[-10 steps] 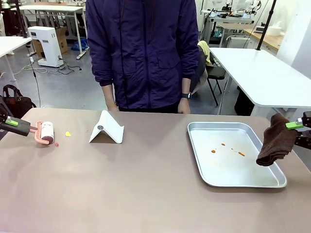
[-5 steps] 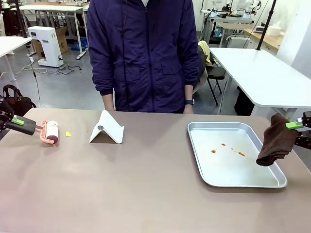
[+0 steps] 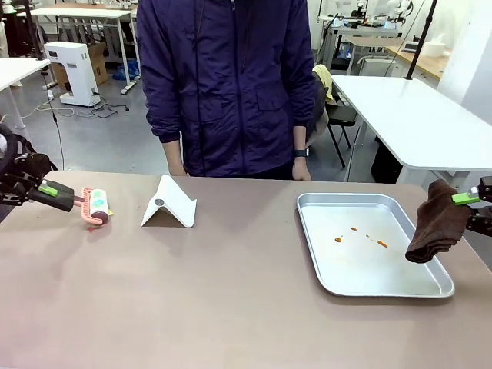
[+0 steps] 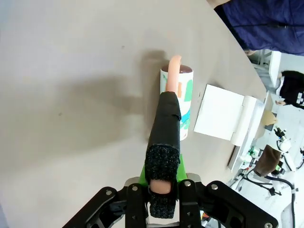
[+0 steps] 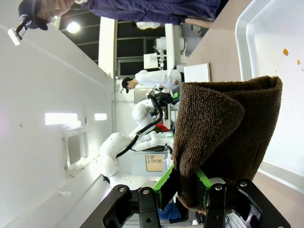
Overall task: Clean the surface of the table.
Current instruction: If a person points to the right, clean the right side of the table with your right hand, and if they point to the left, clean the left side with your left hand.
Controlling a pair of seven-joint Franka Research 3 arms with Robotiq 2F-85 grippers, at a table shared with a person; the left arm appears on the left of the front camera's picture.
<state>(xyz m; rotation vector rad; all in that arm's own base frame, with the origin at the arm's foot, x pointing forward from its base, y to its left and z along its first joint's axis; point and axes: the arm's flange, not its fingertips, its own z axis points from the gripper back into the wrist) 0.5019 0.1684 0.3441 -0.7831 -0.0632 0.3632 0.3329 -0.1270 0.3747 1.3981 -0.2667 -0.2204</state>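
While the front view looks across the bench (image 3: 231,300), the left end effector (image 3: 48,189) sits over its far left edge, clamped shut on the handle of a lint roller (image 3: 98,206). The roller's drum rests on the brownish-tan top, near a white folded stand (image 3: 169,204). At the right edge, the right end effector (image 3: 465,198) is closed on a brown cloth (image 3: 437,224). The cloth hangs over the rim of a metal tray (image 3: 361,269) that carries a few orange specks. A person (image 3: 231,84) stands at the far side.

From the left wrist, the 2 fingers pinch the roller's pink handle. The drum lies on the bench just ahead of them, with the stand beyond.

From the right wrist, the green pads grip the folded cloth, and the tray and a strip of bench lie past it.
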